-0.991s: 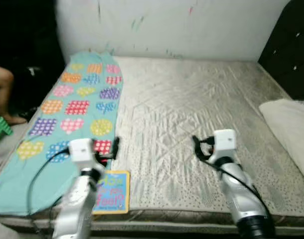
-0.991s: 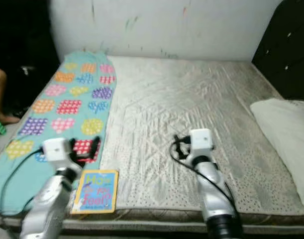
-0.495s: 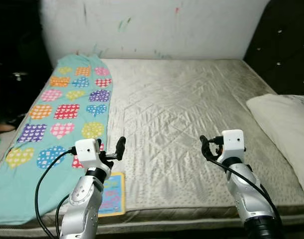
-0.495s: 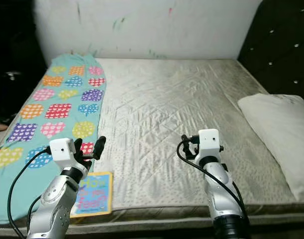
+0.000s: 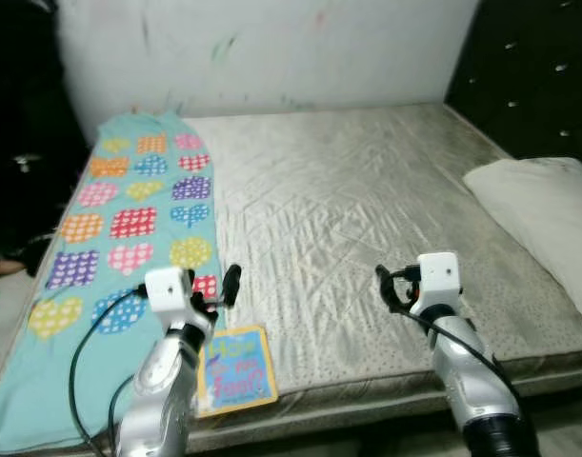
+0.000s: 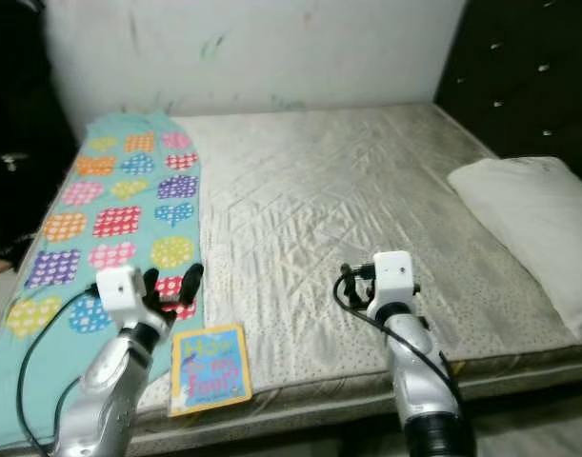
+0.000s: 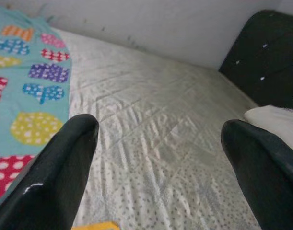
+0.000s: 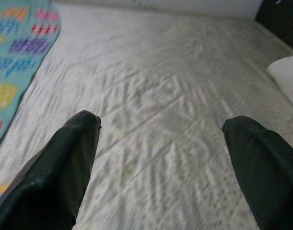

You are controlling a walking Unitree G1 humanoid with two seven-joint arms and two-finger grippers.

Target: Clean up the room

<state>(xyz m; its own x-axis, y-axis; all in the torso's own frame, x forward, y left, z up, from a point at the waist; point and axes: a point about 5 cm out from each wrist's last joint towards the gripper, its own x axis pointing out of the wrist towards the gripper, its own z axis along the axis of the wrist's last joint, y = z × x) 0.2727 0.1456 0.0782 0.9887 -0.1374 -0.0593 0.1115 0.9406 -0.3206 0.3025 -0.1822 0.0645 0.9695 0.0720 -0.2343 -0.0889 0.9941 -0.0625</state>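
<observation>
Since the earlier frame the camera had swung, sliding the whole bed (image 5: 367, 190) leftward in view, while both arms stayed hovering over its near edge. One book (image 5: 236, 367) lay flat at that near edge, just beside one heart-patterned blanket (image 5: 129, 219) along the bed's left side, and one pillow (image 5: 543, 219) sat at the right edge, with bare mattress between. Left pincer (image 5: 219, 290) hung wide open just above the book, right pincer (image 5: 391, 286) wide open over bare mattress.

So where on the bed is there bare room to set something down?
The mattress is bare between the heart-patterned blanket and the pillow. It is crowded only at the near left corner, where the book lies.
</observation>
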